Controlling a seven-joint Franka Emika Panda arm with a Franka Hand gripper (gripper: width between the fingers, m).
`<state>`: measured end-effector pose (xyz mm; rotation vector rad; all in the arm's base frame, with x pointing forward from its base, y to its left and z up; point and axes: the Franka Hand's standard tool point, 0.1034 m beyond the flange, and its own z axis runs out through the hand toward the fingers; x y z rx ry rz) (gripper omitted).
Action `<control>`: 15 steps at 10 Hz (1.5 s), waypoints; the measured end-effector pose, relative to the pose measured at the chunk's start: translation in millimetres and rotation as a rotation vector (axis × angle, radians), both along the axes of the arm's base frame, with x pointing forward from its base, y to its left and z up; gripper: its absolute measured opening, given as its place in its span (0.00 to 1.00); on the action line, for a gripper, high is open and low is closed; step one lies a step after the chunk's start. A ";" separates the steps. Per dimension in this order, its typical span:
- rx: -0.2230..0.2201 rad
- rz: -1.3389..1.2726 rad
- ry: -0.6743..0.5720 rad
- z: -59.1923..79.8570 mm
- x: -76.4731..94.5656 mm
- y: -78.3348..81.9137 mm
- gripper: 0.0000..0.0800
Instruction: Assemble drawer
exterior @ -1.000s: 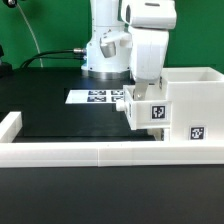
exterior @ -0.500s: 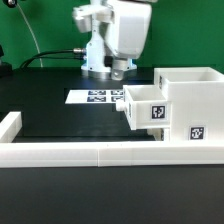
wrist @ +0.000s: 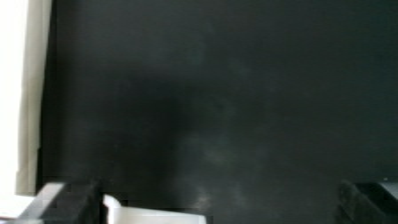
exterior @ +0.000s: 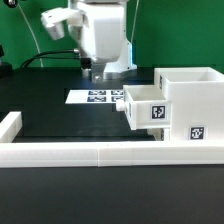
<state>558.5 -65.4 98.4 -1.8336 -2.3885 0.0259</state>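
The drawer (exterior: 148,108), a small white open-topped tray with a code tag on its front, sits partly pushed into the larger white housing (exterior: 193,100) at the exterior view's right. My gripper (exterior: 90,68) hangs well above the table, up and to the exterior view's left of the drawer, touching nothing. In the wrist view the two dark fingertips (wrist: 64,204) stand far apart with only dark table between them, so the gripper (wrist: 222,198) is open and empty. A white corner (wrist: 151,214) shows beside one finger; I cannot tell what it is.
The marker board (exterior: 97,97) lies on the black table behind the drawer. A long white border rail (exterior: 85,152) runs along the front and another short one (exterior: 10,126) stands at the exterior view's left. A white strip (wrist: 18,90) edges the wrist view.
The gripper has risen from inside the drawer and swung to the exterior view's left. The drawer and housing have stayed in place.
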 end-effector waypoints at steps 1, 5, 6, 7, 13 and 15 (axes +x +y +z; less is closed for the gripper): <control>0.052 -0.009 0.021 -13.7 0.6 1.4 0.81; 0.093 -0.091 0.071 -42.6 -1.7 27.4 0.81; 0.090 -0.115 0.078 -44.1 -3.0 34.0 0.81; 0.088 -0.130 0.083 -43.6 -2.6 40.6 0.81; 0.073 -0.207 0.102 -44.5 -0.2 80.2 0.81; 0.073 -0.198 0.105 -43.7 -1.4 72.9 0.81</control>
